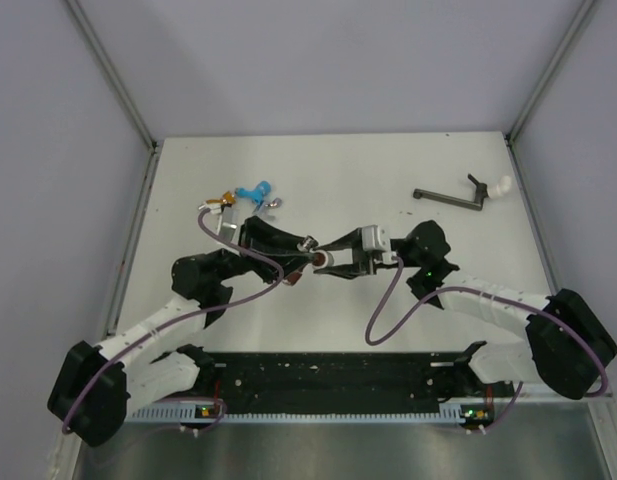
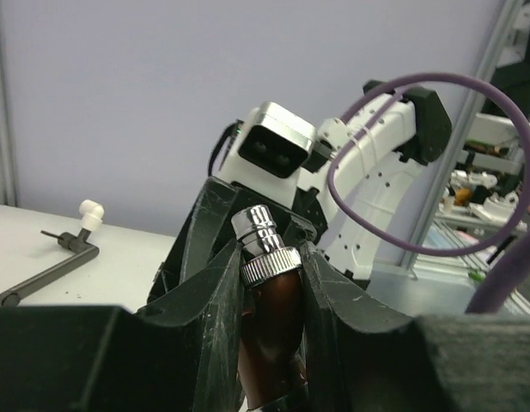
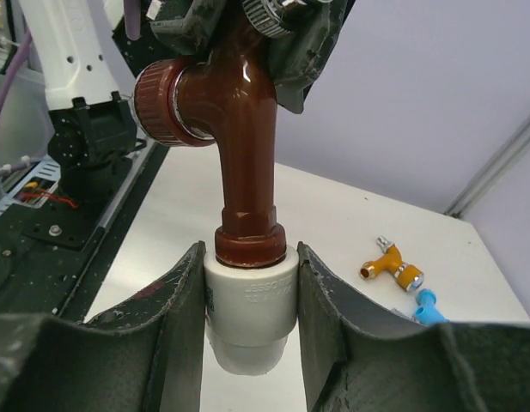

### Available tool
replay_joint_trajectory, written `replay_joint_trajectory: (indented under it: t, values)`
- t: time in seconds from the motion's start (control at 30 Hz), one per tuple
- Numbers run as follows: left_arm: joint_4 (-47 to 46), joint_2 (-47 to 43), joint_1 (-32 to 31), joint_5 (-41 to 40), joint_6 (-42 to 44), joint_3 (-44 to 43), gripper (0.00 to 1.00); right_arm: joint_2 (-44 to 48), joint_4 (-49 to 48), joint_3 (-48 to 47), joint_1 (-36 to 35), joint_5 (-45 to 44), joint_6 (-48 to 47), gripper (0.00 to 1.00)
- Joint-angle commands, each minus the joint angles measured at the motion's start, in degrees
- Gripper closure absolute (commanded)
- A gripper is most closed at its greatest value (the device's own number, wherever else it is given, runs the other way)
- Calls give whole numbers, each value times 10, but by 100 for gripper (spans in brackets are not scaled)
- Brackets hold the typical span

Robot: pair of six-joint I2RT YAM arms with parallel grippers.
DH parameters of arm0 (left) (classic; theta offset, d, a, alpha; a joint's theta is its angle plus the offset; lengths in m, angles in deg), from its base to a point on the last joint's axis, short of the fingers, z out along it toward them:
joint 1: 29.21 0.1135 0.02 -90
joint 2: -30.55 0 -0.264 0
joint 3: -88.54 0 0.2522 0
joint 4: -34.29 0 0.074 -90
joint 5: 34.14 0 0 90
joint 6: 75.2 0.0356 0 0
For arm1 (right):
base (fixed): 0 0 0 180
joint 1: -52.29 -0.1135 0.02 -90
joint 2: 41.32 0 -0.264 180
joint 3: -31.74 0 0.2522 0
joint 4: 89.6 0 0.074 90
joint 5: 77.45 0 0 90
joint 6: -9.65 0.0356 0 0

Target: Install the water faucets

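Red-brown faucet (image 3: pixel 246 129) is clamped in the left gripper (image 2: pixel 269 257), right gripper (image 3: pixel 249 283) pinching its white socket (image 3: pixel 250 318), so twisting off-axis could bind the joint or slip.

Faint raised lettering, two short lines, on side of white fitting (image 3: pixel 250 296) directly under dark red-brown faucet (image 3: pixel 246 154); characters too faint to read. No other readable text, label or number in any view.

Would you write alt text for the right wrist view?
The right gripper clamps a white fitting holding a dark red-brown faucet, its top held by the left gripper. An orange faucet and a light blue faucet lie on the table behind.
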Motion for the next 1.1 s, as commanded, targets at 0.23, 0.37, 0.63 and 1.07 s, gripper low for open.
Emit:
replay_joint_trajectory:
  t: [0.23,0.37,0.63,1.07]
  values:
    - [-37,-1,-3,258,9,-118,100,14,36,-76,34,197,105,100]
    - [120,-37,-1,193,94,-122,79,49,152,-68,36,101,-3,100]
    - [370,-118,-1,-20,237,-109,56,77,239,-72,37,-11,-63,100]
    - [478,-132,-1,-146,264,-84,30,76,218,-68,37,-32,-42,100]
